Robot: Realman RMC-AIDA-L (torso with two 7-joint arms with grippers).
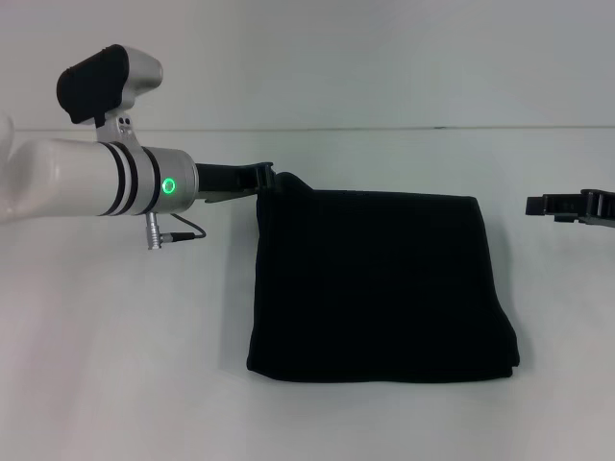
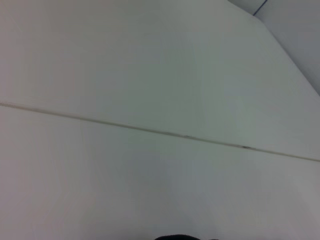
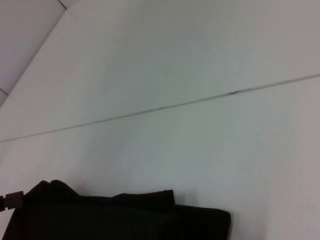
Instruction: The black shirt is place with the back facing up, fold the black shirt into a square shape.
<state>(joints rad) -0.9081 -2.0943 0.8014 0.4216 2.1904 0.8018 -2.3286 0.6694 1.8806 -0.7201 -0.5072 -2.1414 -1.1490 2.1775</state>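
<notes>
The black shirt (image 1: 380, 283) lies folded into a rough rectangle in the middle of the white table. My left gripper (image 1: 261, 181) is at its far left corner, shut on the fabric, which rises there in a small peak. My right gripper (image 1: 550, 205) hovers to the right of the shirt's far right corner, apart from it and holding nothing. In the right wrist view the shirt (image 3: 125, 217) shows as a dark folded mass low in the picture. In the left wrist view only a thin dark sliver (image 2: 182, 238) shows at the picture's edge.
The white table (image 1: 125, 365) reaches around the shirt on all sides. A thin seam (image 3: 200, 102) crosses the surface behind the shirt. A white wall rises behind the table's far edge.
</notes>
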